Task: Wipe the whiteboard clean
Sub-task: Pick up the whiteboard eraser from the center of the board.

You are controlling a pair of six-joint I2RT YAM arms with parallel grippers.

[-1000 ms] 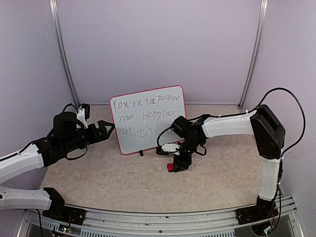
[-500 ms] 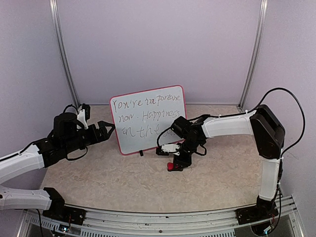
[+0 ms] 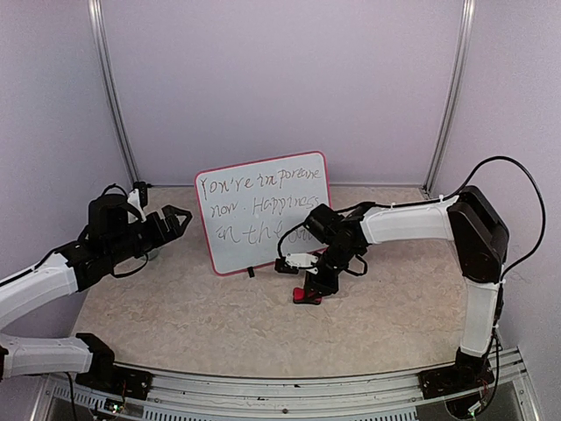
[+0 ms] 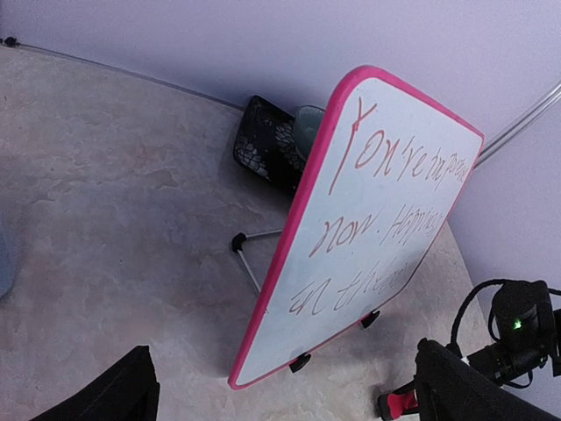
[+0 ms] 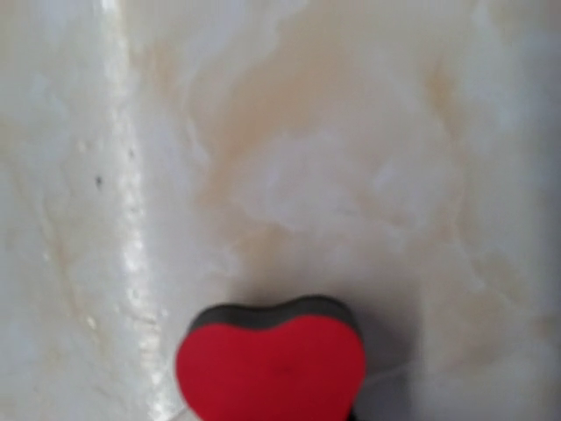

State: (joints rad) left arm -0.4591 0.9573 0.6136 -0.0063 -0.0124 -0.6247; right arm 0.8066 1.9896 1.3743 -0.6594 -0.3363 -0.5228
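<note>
The whiteboard (image 3: 263, 210) stands tilted on its black feet at mid table, with a pink-red frame and dark handwriting across it. It takes up part of the left wrist view (image 4: 377, 228). My left gripper (image 3: 175, 219) is open and empty, a short way left of the board's left edge; its dark fingers (image 4: 114, 395) show at the bottom corners of the left wrist view. My right gripper (image 3: 311, 285) points down in front of the board, shut on a red heart-shaped eraser (image 3: 301, 296) with a dark felt side (image 5: 272, 364), low over the table. The eraser also shows in the left wrist view (image 4: 399, 402).
A black mesh holder (image 4: 263, 140) and a pale green cup (image 4: 307, 127) stand behind the board, with its wire stand leg (image 4: 250, 259) on the table. The marbled tabletop (image 3: 219, 324) is bounded by purple walls and two metal corner posts (image 3: 114, 114).
My left gripper has drawn back to the left, away from the board's edge. My right gripper has closed on the eraser.
</note>
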